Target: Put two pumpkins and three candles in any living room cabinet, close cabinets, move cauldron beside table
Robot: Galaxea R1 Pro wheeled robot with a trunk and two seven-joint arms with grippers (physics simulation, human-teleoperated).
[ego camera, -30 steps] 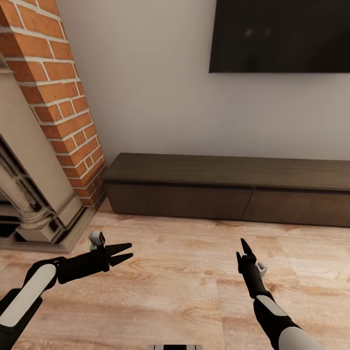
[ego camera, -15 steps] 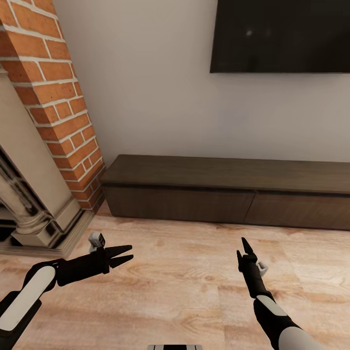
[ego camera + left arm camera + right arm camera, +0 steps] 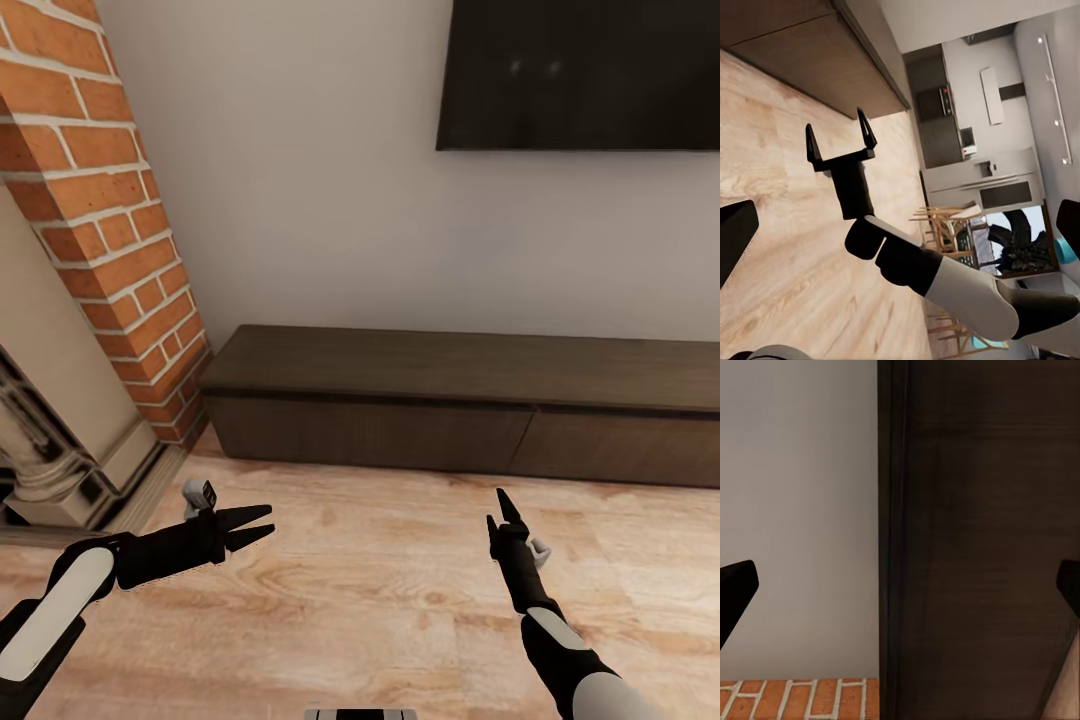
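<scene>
Both grippers hang empty over the wooden floor, jaws spread: the left gripper points rightward at the near left, the right gripper points toward the far wall. Beyond them the cabinet runs along the white wall, its flat fronts closed. A brick fireplace stands at far left, and a dark television hangs above.

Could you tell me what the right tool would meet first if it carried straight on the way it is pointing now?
Most likely the cabinet: the right tool, open and empty, points across bare wooden floor toward its dark front. Nothing shows between them, though depth is hard to judge.
</scene>
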